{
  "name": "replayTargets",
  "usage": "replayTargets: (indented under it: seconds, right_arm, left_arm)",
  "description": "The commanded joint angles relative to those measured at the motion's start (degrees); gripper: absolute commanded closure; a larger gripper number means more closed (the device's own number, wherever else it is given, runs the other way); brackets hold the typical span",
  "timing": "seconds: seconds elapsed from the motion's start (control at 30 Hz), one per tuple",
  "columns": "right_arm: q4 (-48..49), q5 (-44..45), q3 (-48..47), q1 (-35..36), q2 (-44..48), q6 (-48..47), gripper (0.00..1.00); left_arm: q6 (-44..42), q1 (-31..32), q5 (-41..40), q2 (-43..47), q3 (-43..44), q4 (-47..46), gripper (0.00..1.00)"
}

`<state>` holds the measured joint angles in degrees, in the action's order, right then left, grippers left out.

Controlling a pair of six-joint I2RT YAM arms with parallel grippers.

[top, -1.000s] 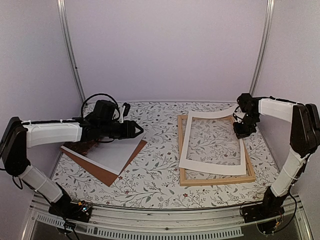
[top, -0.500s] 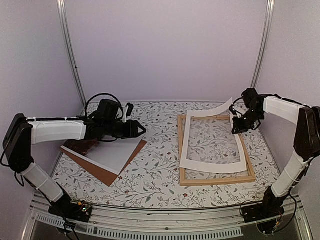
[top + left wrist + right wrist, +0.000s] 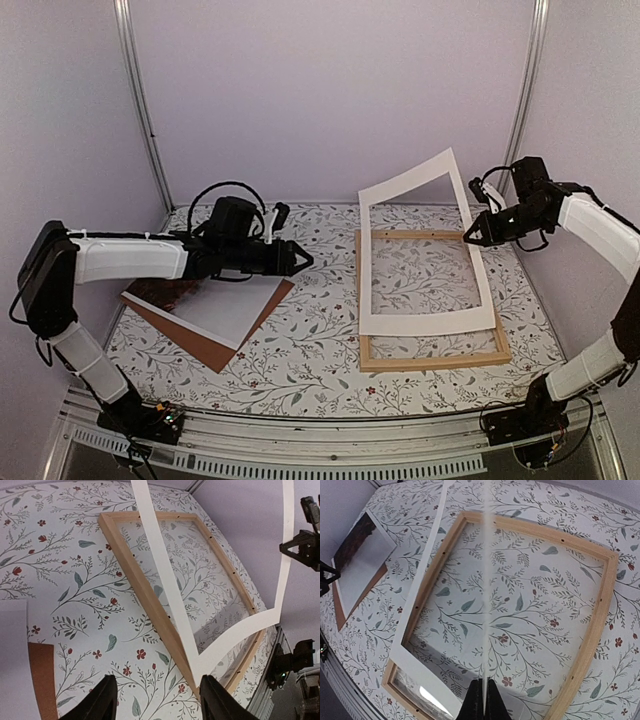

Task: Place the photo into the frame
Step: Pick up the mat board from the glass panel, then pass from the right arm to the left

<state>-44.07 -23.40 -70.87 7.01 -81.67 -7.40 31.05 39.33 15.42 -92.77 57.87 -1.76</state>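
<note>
The photo [image 3: 222,306] lies on the brown backing board [image 3: 215,348] at the left, and its dark band shows in the right wrist view [image 3: 362,560]. The light wood frame [image 3: 435,361] lies flat at the right; it also shows in both wrist views [image 3: 132,580] [image 3: 540,536]. My right gripper [image 3: 470,238] [image 3: 483,682] is shut on the right edge of the white mat border [image 3: 425,323], whose far end is raised while its near end rests on the frame. My left gripper [image 3: 300,262] [image 3: 157,680] is open and empty above the cloth, between the photo and the frame.
A floral cloth [image 3: 310,350] covers the table. The mat [image 3: 165,580] stands tilted over the frame's opening. Metal rails [image 3: 140,110] run up the back wall. The table's front edge carries a metal bar [image 3: 320,435].
My right gripper has risen, tipping the mat's far end up off the frame. My left gripper has reached further right, towards the frame.
</note>
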Motion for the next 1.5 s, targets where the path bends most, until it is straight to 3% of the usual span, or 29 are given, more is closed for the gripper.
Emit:
replayTargets:
  seconds: [0.0,0.4,0.63,0.97,1.23,1.47]
  right_arm:
    - [4.94,-12.75,0.81,-0.1,5.21,-0.44,1.0]
    - [10.21,-32.41,0.4,0.05,9.06,1.57,1.0]
    - [11.59,-36.75,0.23,1.71,9.58,2.68,1.0]
    - [11.91,-39.12,-0.24,3.42,10.73,3.74,1.0]
    - [12.18,-40.07,0.18,4.08,12.04,4.49,1.0]
    - [12.1,-38.65,0.5,4.07,11.91,4.83,1.0]
  left_arm:
    - [-4.35,1.01,3.94,-0.34,-1.32,-11.0,0.41]
    - [-5.85,-0.92,11.52,-5.83,-1.34,-23.55,0.23]
    - [-4.06,-3.93,18.5,-10.19,-0.02,-30.53,0.11]
    - [-5.41,-6.16,24.83,-16.32,5.58,-35.95,0.08]
    - [-0.99,-7.74,32.28,-22.64,11.72,-42.29,0.03]
    - [3.78,-7.91,38.15,-24.54,11.84,-49.78,0.16]
